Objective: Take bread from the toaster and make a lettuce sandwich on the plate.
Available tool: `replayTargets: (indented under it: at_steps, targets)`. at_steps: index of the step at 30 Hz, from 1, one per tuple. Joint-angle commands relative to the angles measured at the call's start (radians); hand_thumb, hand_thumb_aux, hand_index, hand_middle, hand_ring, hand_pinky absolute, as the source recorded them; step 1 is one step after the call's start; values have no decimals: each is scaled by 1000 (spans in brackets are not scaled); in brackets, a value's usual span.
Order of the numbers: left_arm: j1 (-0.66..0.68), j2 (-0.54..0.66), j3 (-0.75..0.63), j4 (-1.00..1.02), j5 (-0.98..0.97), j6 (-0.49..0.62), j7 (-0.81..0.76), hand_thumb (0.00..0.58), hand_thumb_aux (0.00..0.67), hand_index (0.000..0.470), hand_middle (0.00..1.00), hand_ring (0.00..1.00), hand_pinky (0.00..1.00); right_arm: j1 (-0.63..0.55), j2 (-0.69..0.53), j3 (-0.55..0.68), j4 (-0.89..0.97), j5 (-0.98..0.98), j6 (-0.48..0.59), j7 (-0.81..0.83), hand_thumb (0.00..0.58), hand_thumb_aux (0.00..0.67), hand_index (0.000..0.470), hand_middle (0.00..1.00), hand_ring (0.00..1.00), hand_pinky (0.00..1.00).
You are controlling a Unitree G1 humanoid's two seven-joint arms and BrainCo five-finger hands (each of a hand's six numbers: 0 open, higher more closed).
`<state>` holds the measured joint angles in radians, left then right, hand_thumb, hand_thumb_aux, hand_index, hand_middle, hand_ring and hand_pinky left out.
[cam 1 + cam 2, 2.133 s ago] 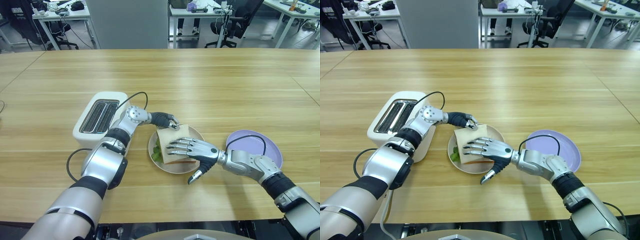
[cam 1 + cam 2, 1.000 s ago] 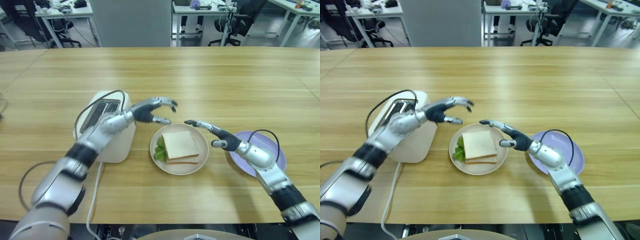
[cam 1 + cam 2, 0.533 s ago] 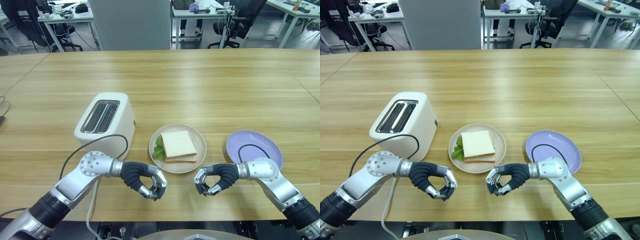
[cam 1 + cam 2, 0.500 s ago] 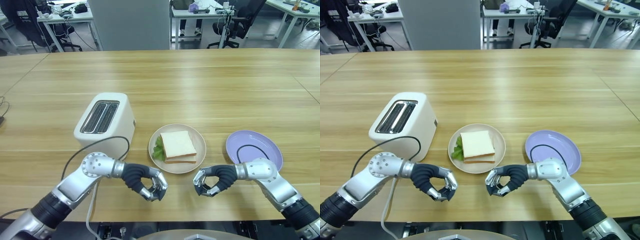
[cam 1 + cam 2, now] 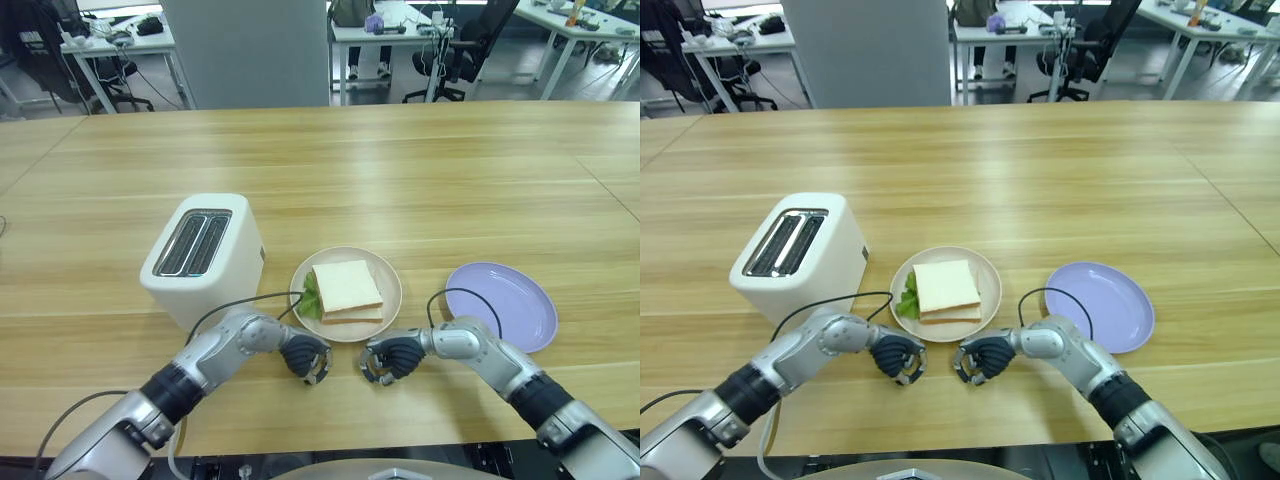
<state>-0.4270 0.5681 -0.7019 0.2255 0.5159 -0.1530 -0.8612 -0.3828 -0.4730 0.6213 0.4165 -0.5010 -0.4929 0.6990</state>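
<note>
A sandwich (image 5: 347, 290) of two white bread slices with green lettuce (image 5: 311, 297) sticking out on its left lies on the beige plate (image 5: 390, 275) at the table's middle front. The white toaster (image 5: 203, 259) stands to the left of the plate, its two slots dark. My left hand (image 5: 305, 358) moves low over the table just in front of the plate, fingers curled into a fist, holding nothing. My right hand (image 5: 390, 357) is beside it, a little to the right, also curled and holding nothing.
A lilac plate (image 5: 505, 304) lies right of the beige plate, with a black cable (image 5: 470, 295) looping over its near rim. The toaster's cord (image 5: 240, 301) runs along the table by my left forearm. Bare wood stretches behind; desks and chairs stand beyond the table.
Both hands have left the sandwich, drawn back toward the front edge and curled into fists. Since half a second ago they have come closer together in front of the plate.
</note>
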Motion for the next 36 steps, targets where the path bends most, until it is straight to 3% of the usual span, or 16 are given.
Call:
replayTargets:
  at_steps: [1,4,7,11,15,18,19,20,21,22,23,24,25,30,33,36]
  targets:
    - [-99,-96,-94,340,240,69,241,580,670,460,1000,1000,1000,-99,52,65,221,-220,37,-263,580,670,460,1000,1000,1000]
    - [-295,-221,-116,615,396,186,651,580,670,460,1000,1000,1000,-289,130,140,435,-445,193,-727,580,670,460,1000,1000,1000]
    - [-413,-297,-123,801,443,196,906,580,670,460,1000,1000,1000,-411,196,181,622,-515,267,-959,580,670,460,1000,1000,1000]
    - [-436,-300,-101,825,435,175,981,580,670,460,1000,1000,1000,-473,234,170,706,-499,254,-1031,580,670,460,1000,1000,1000]
    - [-365,-213,-74,617,428,176,926,580,654,449,1000,1000,1000,-450,191,135,637,-458,194,-1045,580,670,460,1000,1000,1000]
    - [-243,-118,-20,312,421,196,860,562,552,379,1000,1000,1000,-387,107,92,473,-423,149,-1041,580,670,460,1000,1000,1000]
    - [-199,-90,10,203,407,195,839,562,552,379,1000,1000,1000,-358,77,71,404,-408,137,-1037,580,670,460,1000,1000,1000]
    - [-156,-70,44,107,387,197,823,506,431,296,1000,1000,1000,-330,52,49,341,-390,122,-1032,580,670,460,1000,1000,1000]
    - [-115,-49,74,16,376,190,816,258,171,117,965,965,965,-297,27,20,277,-365,103,-1036,579,638,438,937,937,937]
    - [-67,-45,123,-73,335,180,826,0,0,0,412,412,412,-259,7,-20,217,-320,73,-1040,539,491,337,773,773,773]
    - [-21,-48,172,-151,289,176,826,0,0,0,0,0,0,-219,-5,-64,160,-263,41,-1039,212,137,94,306,306,306]
    - [21,-50,215,-219,250,162,835,0,0,0,0,0,0,-179,-12,-109,103,-197,6,-1027,212,137,94,306,306,306]
    - [63,-63,268,-287,197,137,858,0,0,0,0,0,0,-138,-15,-157,42,-112,-37,-1011,0,0,0,0,0,0]
    - [243,-192,478,-543,-96,-24,953,0,0,0,0,0,0,37,-5,-353,-250,221,-168,-955,0,0,0,0,0,0]
    - [343,-280,526,-637,-226,-89,966,0,0,0,0,0,0,152,21,-410,-399,414,-149,-878,0,0,0,0,0,0]
    - [414,-335,519,-653,-398,-72,884,0,0,0,0,0,0,253,70,-433,-501,582,-82,-811,0,0,0,0,0,0]
